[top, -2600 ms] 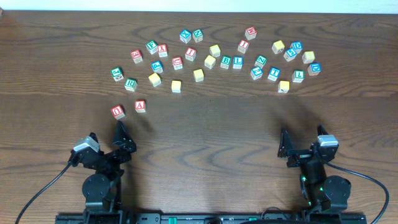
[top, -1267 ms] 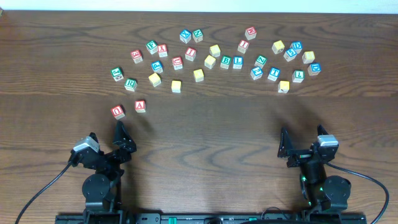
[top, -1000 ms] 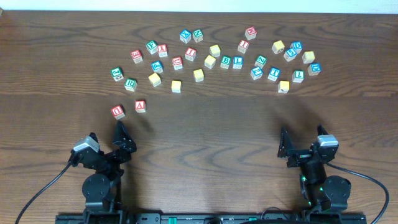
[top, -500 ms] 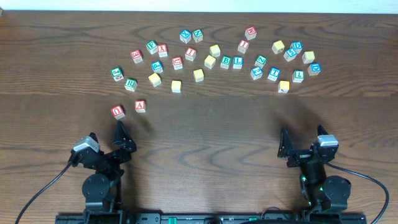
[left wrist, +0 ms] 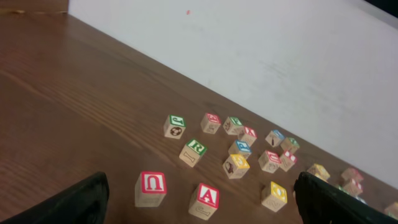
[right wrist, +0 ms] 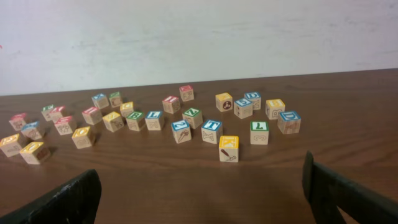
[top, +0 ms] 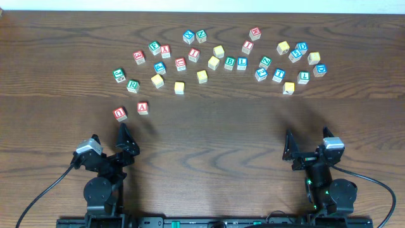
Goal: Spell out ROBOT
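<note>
Two released, empty hands: left hand [top: 124,138] and right hand [top: 290,147] parked wide, apparently each to cover its half of the far scatter: R [top: 132,85] leftward, B [top: 229,63] central, T [top: 278,75] rightward.

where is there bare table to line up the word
Bare: the wide strip of table below the cube band, right of the A, running down between the left arm and right arm. Also left of the J. Crowded: the far band itself, and around U and A near the left arm.
</note>
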You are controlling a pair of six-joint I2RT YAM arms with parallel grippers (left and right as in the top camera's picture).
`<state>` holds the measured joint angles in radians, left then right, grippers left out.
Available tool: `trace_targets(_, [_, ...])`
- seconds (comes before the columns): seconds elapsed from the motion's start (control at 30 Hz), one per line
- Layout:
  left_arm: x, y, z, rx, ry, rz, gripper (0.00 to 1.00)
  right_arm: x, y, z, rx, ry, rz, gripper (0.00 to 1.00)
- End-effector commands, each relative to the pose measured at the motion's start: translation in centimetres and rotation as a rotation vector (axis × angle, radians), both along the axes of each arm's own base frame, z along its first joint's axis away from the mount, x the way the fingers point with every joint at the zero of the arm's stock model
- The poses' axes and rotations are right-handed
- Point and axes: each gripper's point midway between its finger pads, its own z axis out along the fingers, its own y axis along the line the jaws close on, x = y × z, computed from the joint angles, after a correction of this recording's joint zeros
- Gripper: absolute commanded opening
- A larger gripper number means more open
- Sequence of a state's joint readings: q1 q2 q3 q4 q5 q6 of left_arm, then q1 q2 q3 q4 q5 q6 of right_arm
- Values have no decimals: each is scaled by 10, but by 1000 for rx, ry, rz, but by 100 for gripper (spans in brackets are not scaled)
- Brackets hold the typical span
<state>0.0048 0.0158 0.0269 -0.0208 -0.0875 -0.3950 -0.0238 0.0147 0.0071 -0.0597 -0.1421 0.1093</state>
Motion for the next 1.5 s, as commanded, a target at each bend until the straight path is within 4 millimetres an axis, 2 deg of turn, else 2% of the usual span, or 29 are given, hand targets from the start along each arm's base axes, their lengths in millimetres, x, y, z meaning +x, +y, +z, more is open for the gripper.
trace_targets(0.0, [1, -4, -10, 32, 25, -28, 93, 0, 0, -1, -9, 0, 1, 99])
trace_targets(0.13, [1, -4, -4, 60, 15, -34, 93, 0, 0, -1, -9, 0, 1, 99])
trace_targets(0.37, [-2, -5, 31, 127, -44, -38, 91, 0, 0, -1, -9, 0, 1, 99])
trace_targets(0.57, [3, -5, 48, 171, 1, -45, 92, 0, 0, -1, -9, 0, 1, 99])
trace_targets(0.67, [16, -5, 52, 204, 78, -55, 93, 0, 0, -1, -9, 0, 1, 99])
trace_targets(0.77, [33, -5, 66, 202, 134, -62, 93, 0, 0, -1, -9, 0, 1, 99])
trace_targets(0.87, [54, -4, 87, 208, 159, -66, 93, 0, 0, -1, -9, 0, 1, 99])
trace_targets(1.0, [79, -7, 126, 256, 154, -88, 93, 0, 0, -1, -9, 0, 1, 99])
trace_targets(1.1, [90, -7, 153, 277, 163, -95, 93, 0, 0, -1, -9, 0, 1, 99])
trace_targets(1.2, [94, -7, 170, 330, 216, -111, 93, 0, 0, -1, -9, 0, 1, 99])
trace_targets(1.3, [100, -7, 180, 383, 290, -133, 93, 0, 0, -1, -9, 0, 1, 99])
trace_targets(1.47, [115, -2, 178, 418, 414, -142, 93, 0, 0, -1, -9, 0, 1, 99])
